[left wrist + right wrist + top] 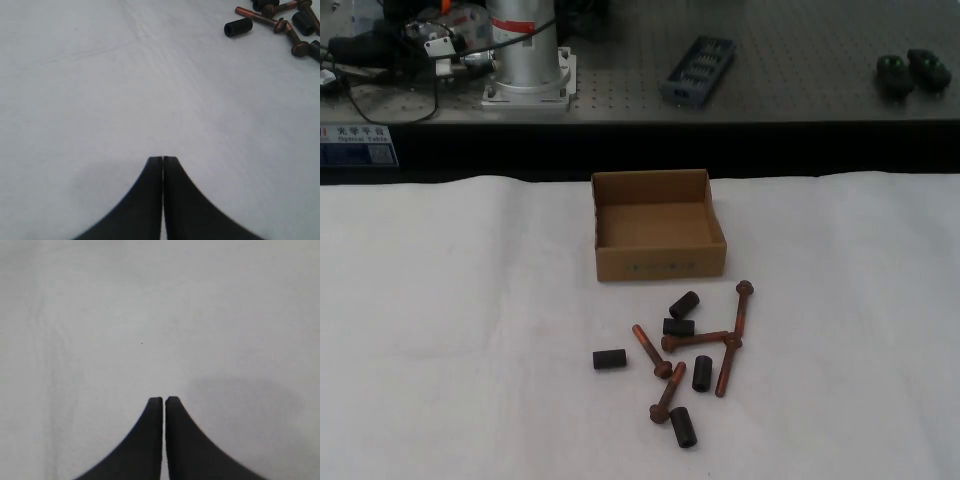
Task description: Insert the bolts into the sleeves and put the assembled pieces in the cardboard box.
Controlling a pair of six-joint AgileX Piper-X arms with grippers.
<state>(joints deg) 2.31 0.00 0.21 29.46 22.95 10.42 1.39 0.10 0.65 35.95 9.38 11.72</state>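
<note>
White cloth (440, 300) covers the bench; behind its far edge sits a dark perforated table (800, 90) with a silver cylindrical post (525, 45).

Open brown cardboard box (660, 265) stands upright mid-cloth, near the far edge. Its near wall hides the front strip of its floor.

Five copper-coloured metal bolts (727, 365) and five short black cylindrical sleeves (609, 359) lie loose in a heap on the near side of the box, all separate and none inside it. Three bolts meet near the middle of the heap; can't tell which actually touch. One sleeve lies apart, toward the cloth's left edge.

Left gripper (163, 161): black fingers pressed together, holding nothing, over bare cloth. The heap is well apart from its tips. The lone sleeve (238, 27) and a few other pieces show whole, and the rest are cut off at the frame edge.

Right gripper (164, 400): fingers together with only a hairline gap, holding nothing, over plain cloth.
</note>
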